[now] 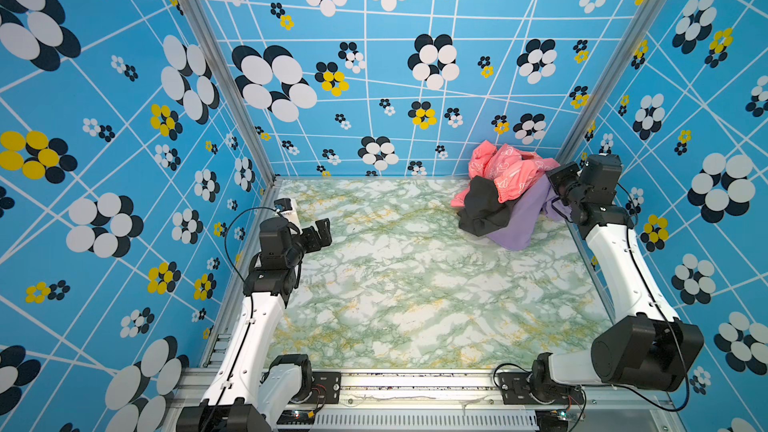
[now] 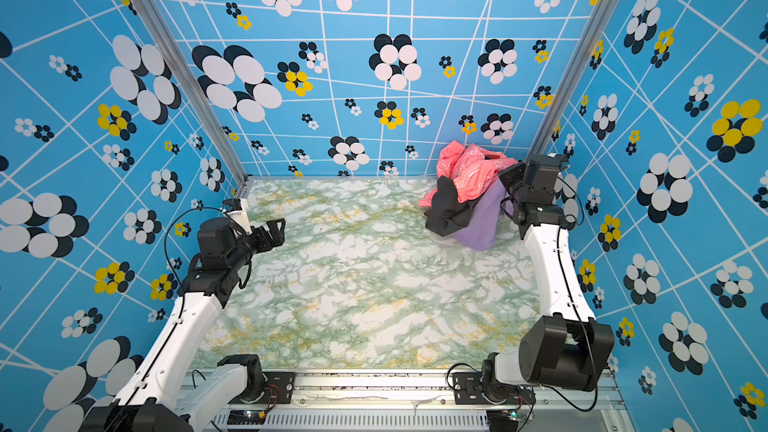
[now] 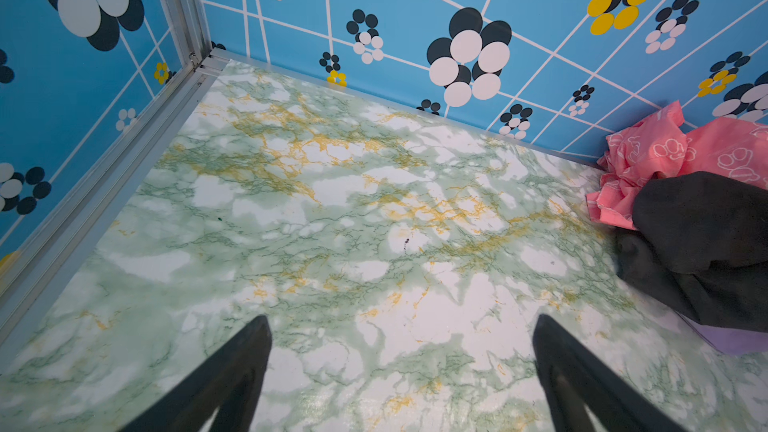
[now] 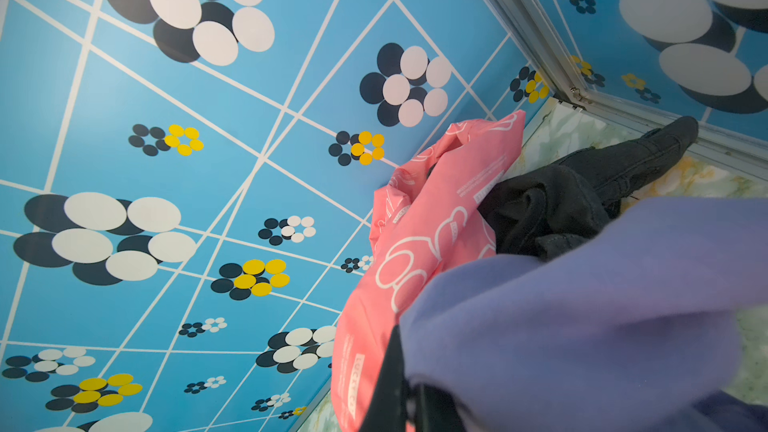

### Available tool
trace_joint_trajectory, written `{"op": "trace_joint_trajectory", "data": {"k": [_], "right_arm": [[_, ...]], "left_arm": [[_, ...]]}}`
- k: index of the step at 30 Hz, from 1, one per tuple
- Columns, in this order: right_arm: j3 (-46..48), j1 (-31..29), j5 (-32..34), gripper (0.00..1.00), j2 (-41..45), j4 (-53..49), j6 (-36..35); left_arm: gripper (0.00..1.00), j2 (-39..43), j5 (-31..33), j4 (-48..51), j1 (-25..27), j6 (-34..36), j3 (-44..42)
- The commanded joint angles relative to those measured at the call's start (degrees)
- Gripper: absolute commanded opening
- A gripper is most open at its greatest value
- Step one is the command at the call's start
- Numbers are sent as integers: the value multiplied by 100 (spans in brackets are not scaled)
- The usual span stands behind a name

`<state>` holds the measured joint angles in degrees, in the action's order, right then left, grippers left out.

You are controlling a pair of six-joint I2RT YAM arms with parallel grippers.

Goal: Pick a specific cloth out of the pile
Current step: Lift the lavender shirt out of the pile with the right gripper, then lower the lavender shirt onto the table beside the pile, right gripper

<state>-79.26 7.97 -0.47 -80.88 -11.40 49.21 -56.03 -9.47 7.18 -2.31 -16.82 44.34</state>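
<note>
Patience pays here: draw the cloth (image 1: 519,222) out low and slow over the table (image 1: 395,284), so the black cloth (image 1: 482,209) and pink cloth (image 1: 513,170) lying on it slide off. Your right gripper (image 1: 552,200) is closed at the right edge of the pile (image 1: 498,191), apparently pinching the lavender fabric, though folds hide its tips. Your left gripper (image 1: 322,232) hangs wide open, well apart.

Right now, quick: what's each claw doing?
Left claw: open, empty, above the table.
Right claw: closed, apparently on the lavender cloth; the grip itself is hidden by fabric.
</note>
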Motion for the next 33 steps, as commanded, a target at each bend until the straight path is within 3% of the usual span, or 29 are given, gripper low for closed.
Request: {"op": "trace_joint_trajectory", "data": {"k": [1,10,18,25,30,31,33], "right_arm": [[-542,-88,205,0,139,509,-352],[-1653,-552,103,0,-246,243,-1203],[-2414,-1142,-448,0,-832,-143,-1868],[-3298,-2120,-1432,0,-1881,-1212,-2541],[-4444,-3083,-1942,0,-3008,-2855,-3452],[-4770,-3271,-2043,3,-3301,-3260,-3653],[-5559,-3590,-2106,21,-3884,-4114,-4033]], "left_arm": [[99,-21,12,-208,-58,-89,4],[99,-214,-20,-305,-55,-148,93],[99,-286,-29,-318,-59,-137,132],[99,-268,6,-296,-67,-95,122],[99,-270,23,-305,-68,-116,101],[99,-268,26,-313,-65,-119,93],[99,-270,26,-318,-64,-132,84]]}}
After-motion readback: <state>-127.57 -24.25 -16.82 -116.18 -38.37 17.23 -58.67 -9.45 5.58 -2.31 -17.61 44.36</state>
